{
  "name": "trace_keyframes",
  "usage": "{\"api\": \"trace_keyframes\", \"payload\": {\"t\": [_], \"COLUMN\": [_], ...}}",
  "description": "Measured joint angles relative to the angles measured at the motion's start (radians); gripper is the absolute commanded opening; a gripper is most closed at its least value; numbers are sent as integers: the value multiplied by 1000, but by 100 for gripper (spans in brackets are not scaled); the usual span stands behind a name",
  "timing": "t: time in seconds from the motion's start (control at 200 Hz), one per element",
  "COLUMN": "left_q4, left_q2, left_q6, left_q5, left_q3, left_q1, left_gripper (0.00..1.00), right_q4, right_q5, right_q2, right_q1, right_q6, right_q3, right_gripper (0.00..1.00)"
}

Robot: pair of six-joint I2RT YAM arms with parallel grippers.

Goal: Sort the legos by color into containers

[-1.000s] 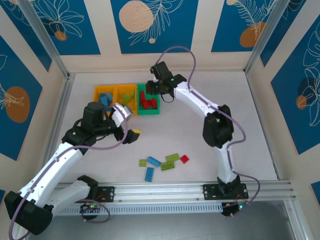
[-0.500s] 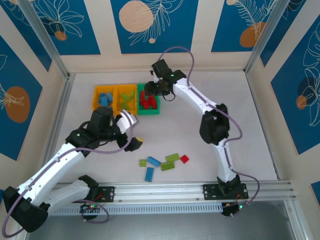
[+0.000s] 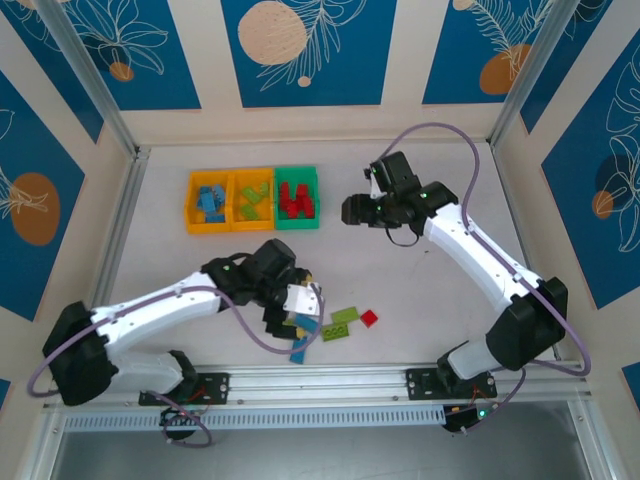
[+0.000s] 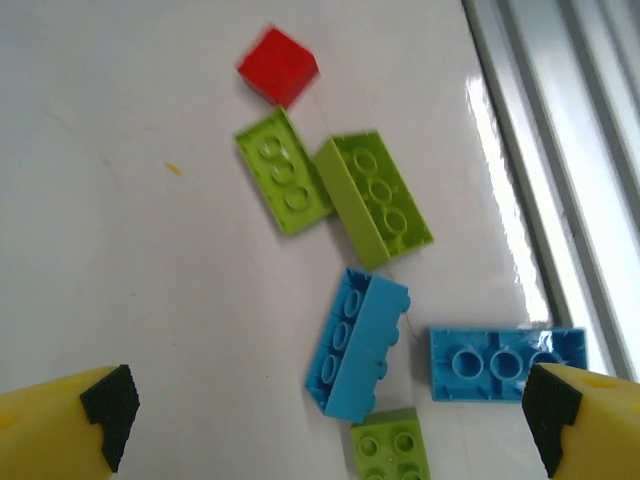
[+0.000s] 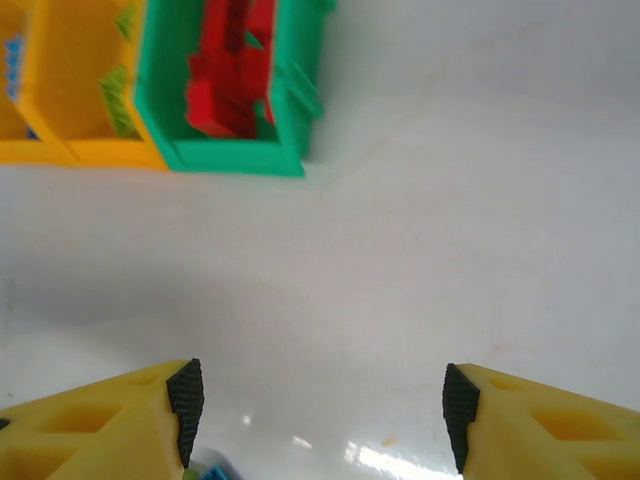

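Legos (image 3: 344, 315) not yet sorted lie clustered at the near edge of the bench (image 3: 410, 290), well apart from the row of bins (image 3: 190, 205), and the left arm is much nearer to them than the right. The left pincer (image 4: 330, 405) hangs right over them, spread wide and empty, with a blue brick (image 4: 357, 343) between its fingers; its long axis runs roughly crosswise to the closing line, so closing should pinch its short width. The right pincer (image 3: 349, 210) hovers partly open and empty over bare bench, near the green bin (image 3: 297, 226).
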Motion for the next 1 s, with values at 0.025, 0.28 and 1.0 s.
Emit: {"api": "trace_keyframes", "payload": {"t": [0.025,0.28,1.0], "left_q4": [5,19,-15], "left_q2": [24,185,352], "left_q6": [7,42,72], "left_q5": [-7,-55,-126], "left_q3": [0,14,89], "left_q1": [-2,-8,-11], "left_gripper": [100,82,66], "right_q4": [-5,-28,-27], "right_q5": [1,8,7], "right_q2": [-3,-3,-3], "right_q1": [-4,-25,-25], "right_q6": [4,19,22], "right_q3": [-18,-53,-52], "right_gripper": [68,68,68]}}
